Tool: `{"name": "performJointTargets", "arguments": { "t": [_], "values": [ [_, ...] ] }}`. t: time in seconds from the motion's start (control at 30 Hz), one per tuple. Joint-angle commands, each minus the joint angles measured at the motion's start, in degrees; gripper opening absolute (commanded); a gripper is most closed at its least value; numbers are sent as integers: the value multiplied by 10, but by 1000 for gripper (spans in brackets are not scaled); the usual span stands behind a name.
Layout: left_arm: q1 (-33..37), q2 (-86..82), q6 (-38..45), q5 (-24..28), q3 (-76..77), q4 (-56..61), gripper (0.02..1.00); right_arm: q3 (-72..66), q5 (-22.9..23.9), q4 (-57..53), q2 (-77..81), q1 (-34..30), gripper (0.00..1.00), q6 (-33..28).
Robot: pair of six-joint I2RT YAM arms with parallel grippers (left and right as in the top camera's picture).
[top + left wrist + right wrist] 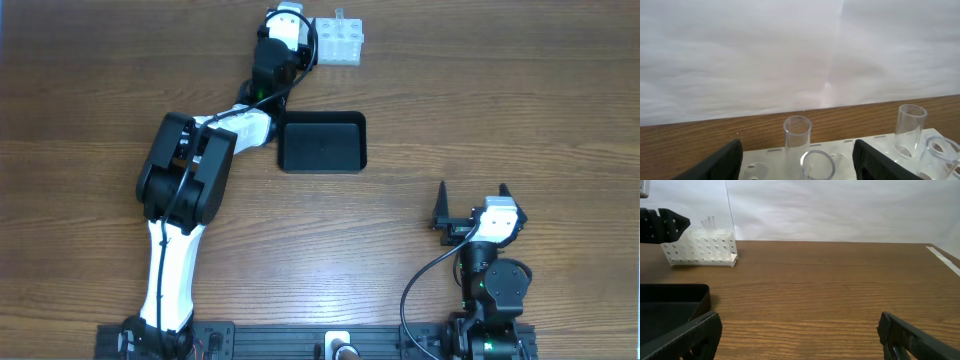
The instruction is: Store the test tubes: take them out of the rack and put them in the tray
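The white test tube rack (pixel 340 42) stands at the far middle of the table. In the left wrist view its top (pixel 850 150) carries clear upright tubes. My left gripper (pixel 799 161) is open over the rack, two clear tubes (pixel 797 136) standing between its fingers with a gap on each side. Two more tubes stand outside the fingers. In the top view the left gripper (pixel 303 30) sits at the rack's left end. The black tray (pixel 322 142) lies just in front of the rack. My right gripper (pixel 472 207) is open near the right arm's base, far from both.
From the right wrist view, the rack (pixel 700 247) and a corner of the tray (pixel 672 302) lie well ahead of the open right gripper (pixel 800 342), with bare wooden table (pixel 840 290) between. A white wall backs the table's far edge.
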Motion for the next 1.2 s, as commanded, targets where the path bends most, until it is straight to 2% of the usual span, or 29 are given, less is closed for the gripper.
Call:
{"name": "performJointTargets", "arguments": {
  "t": [0.03,1.07,1.2],
  "values": [
    [-1,12,22,-4,12,0,695,-3,-2,-2,-5,3,993,0],
    [-2,17,21,-2,12,-10,465,-3,-2,-2,-5,3,993,0],
    [-3,17,21,-2,12,-10,395,-3,-2,-2,-5,3,991,0]
  ]
}}
